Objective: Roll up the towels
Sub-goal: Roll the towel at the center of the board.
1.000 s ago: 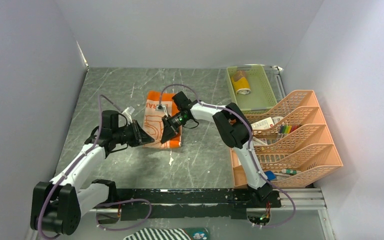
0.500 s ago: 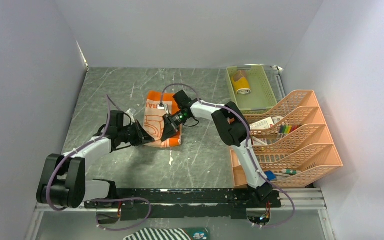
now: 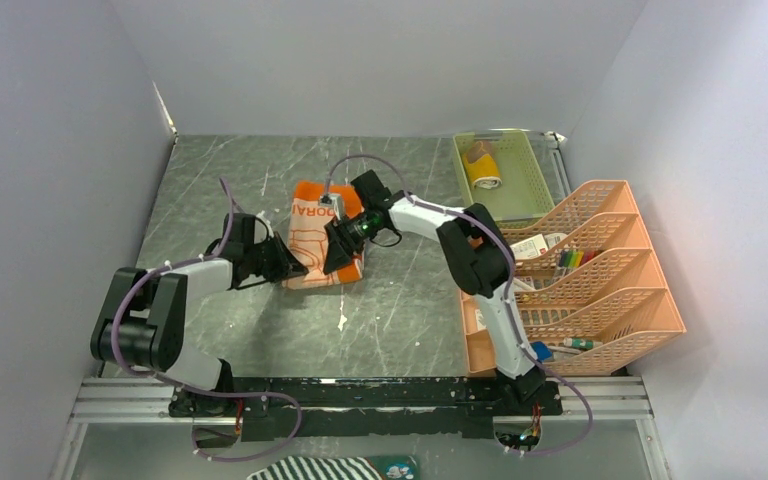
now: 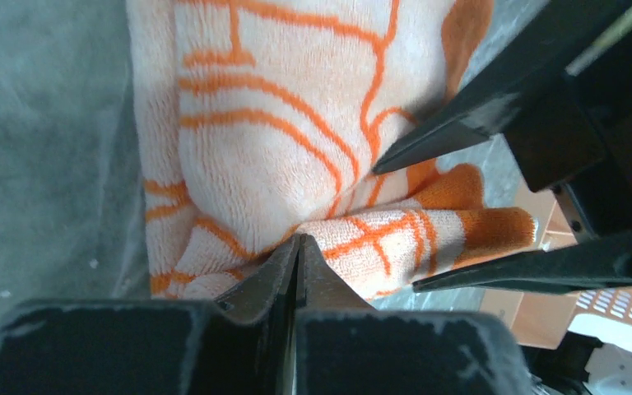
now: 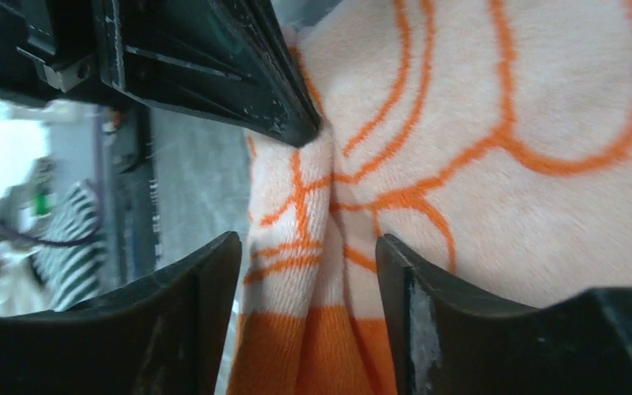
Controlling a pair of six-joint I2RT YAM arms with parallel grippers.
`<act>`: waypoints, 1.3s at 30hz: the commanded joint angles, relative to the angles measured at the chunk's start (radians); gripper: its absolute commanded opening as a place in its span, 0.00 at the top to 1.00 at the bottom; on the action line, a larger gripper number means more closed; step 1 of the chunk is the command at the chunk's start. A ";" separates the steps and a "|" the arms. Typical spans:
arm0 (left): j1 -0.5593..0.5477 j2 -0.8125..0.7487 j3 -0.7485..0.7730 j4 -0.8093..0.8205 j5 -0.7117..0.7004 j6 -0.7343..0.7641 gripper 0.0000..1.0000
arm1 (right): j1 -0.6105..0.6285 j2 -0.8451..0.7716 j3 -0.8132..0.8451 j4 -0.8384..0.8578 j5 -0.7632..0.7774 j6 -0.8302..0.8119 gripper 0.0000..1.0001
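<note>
Left gripper [image 3: 297,270] farther forward, orange towel [image 3: 312,226] fold between its closed tips.

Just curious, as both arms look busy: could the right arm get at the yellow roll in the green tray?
Probably yes: the green tray is open-topped on that arm's side, nothing covering the rolled yellow towel. First the right pincer must leave the orange towel fold it straddles.

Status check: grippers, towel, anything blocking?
Left gripper shut on orange towel, near-left edge. Right gripper open, straddling the raised fold. No obstruction seen around it.
</note>
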 commanded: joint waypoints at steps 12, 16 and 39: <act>-0.008 0.052 0.085 -0.023 -0.087 0.078 0.90 | 0.220 -0.576 -0.721 0.759 0.702 -0.512 0.15; -0.008 0.057 0.094 -0.024 -0.079 0.078 0.90 | 0.249 -0.535 -0.712 0.771 0.694 -0.581 0.15; -0.006 0.074 0.185 -0.088 -0.045 0.077 0.91 | 0.317 -0.356 -0.589 0.687 0.772 -0.702 0.43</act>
